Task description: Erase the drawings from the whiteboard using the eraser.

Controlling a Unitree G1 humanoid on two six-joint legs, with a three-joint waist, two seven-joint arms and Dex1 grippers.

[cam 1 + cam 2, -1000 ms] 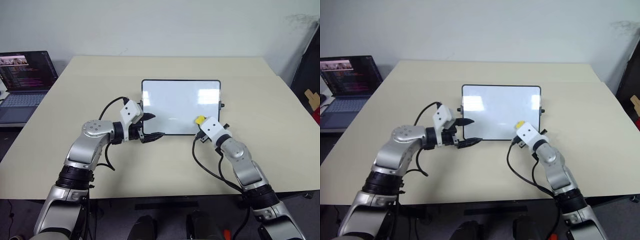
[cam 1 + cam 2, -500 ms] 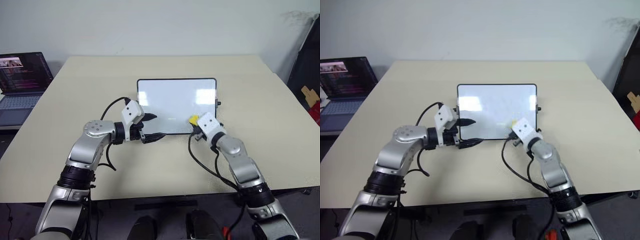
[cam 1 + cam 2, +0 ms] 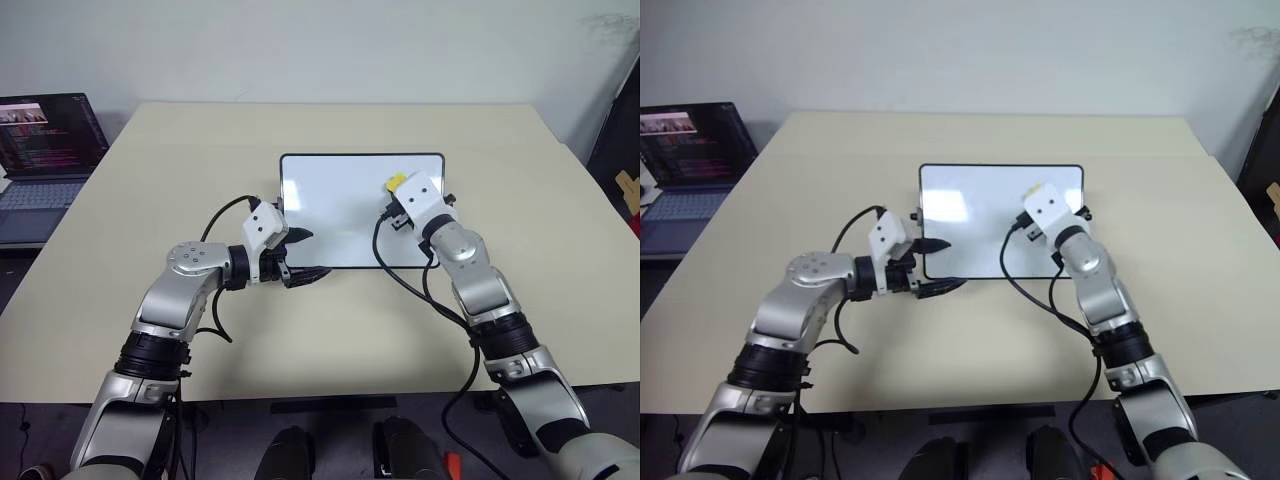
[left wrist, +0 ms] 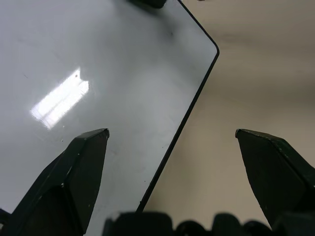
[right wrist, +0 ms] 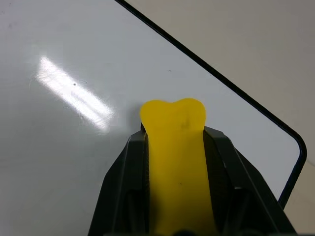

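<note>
On the broad beige counter [image 3: 520, 260] lay the small rectangular glossy white whiteboard with its thin black frame and rounded corners [image 3: 340, 215], roughly at the middle, its surface showing bright reflections of ceiling light. The right tool [image 5: 173, 129] was pinching the small oblong yellow eraser [image 3: 396, 183] between its two black fingers [image 5: 125, 177], and the eraser stood over the board's far right part, near the upper right corner; whether it touched the glossy surface could not be told. A black cable [image 3: 400, 280] trailing from the right wrist draped across the board's near right edge and onto the counter. The left tool [image 3: 303, 252] hung at the board's near left corner with its fingers [image 4: 83, 162] spread wide, one over the white surface and one over the bare counter, straddling the black frame without holding anything. No handwritten marks could be made out on the board. Off the counter's far left side sat an open grey laptop [image 3: 45, 150], its dark screen carrying coloured lines of text too small to read. Pale wall [image 3: 320, 50] stood behind the counter.
</note>
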